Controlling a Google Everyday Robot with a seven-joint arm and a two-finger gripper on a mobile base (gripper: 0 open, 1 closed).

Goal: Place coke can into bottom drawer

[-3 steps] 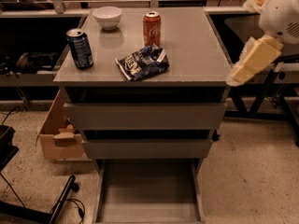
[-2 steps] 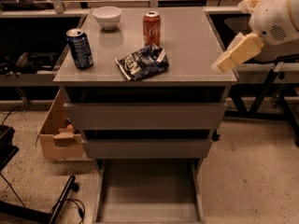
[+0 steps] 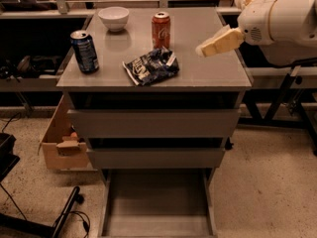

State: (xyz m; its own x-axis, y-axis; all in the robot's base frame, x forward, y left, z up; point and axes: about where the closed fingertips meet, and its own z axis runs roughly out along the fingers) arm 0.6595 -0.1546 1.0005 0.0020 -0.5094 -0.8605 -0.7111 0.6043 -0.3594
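Four things sit on the flat grey surface (image 3: 208,68) of the drawer cabinet: a small red coke can (image 3: 160,29) with white script and a silver top, a dark blue soda can (image 3: 84,51), a round white bowl (image 3: 113,18) and a crumpled dark blue snack bag (image 3: 151,66). The coke can stands upright toward the back of the surface, about midway across. It is to the right of the bowl and just behind the snack bag, touching neither. The dark blue soda can stands upright near the left edge, well apart from the coke can. The snack bag lies flat near the middle of the surface.

A cream-coloured hand (image 3: 218,43) on the robot's bulky white arm (image 3: 282,24) reaches in from the right of the view and hangs over the right part of the surface. It points toward the coke can but is apart from it, and it holds nothing. Whether the hand is spread or pressed together cannot be told.

Below the surface, the two upper grey drawers (image 3: 153,124) show their flat fronts. The wide, shallow grey bottom drawer (image 3: 156,202) is pulled out toward the camera, its flat floor and low sides in plain sight. The coke can is up on the surface, not in this drawer. A brown cardboard box (image 3: 62,148) sits on the speckled floor just left of the cabinet.
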